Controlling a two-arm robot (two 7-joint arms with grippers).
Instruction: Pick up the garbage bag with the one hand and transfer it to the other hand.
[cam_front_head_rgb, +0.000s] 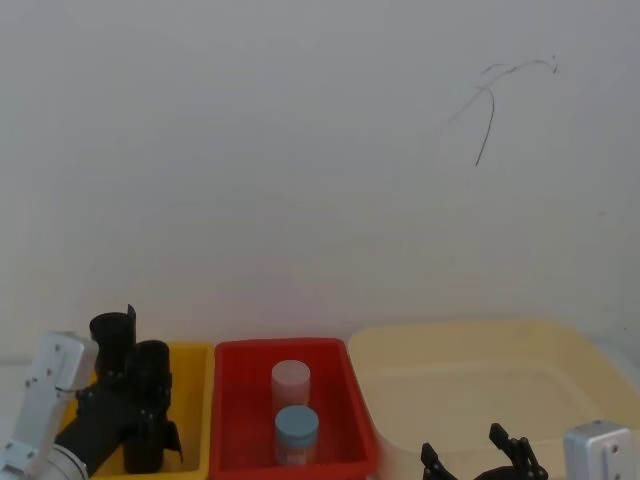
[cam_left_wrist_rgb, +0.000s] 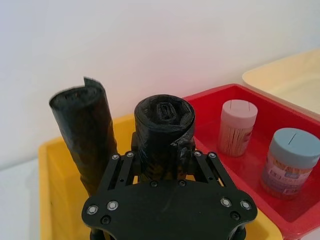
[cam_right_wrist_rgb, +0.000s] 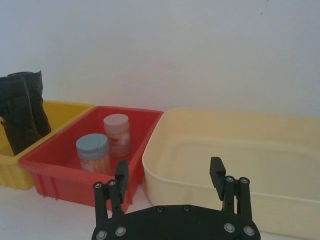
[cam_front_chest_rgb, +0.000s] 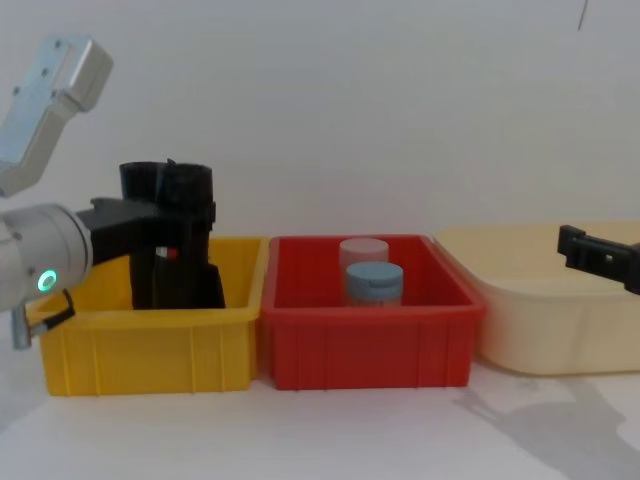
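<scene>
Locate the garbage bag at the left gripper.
In the head view, the garbage bag stands in the yellow bin on the robot's left, held by the left gripper, beside a second black roll.

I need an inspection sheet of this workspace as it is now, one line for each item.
Surface: white table, carrying two bins and a tub in a row.
Job's things: garbage bag upright in the yellow bin; a second black roll stands beside it.
Clutter: red bin holding a blue-lidded jar and a pink-lidded jar; cream tub.
Grippers: left gripper shut on the garbage bag; right gripper open, before the cream tub.
Cables: nothing seen.
Surroundings: white wall with a thin dark mark.
</scene>
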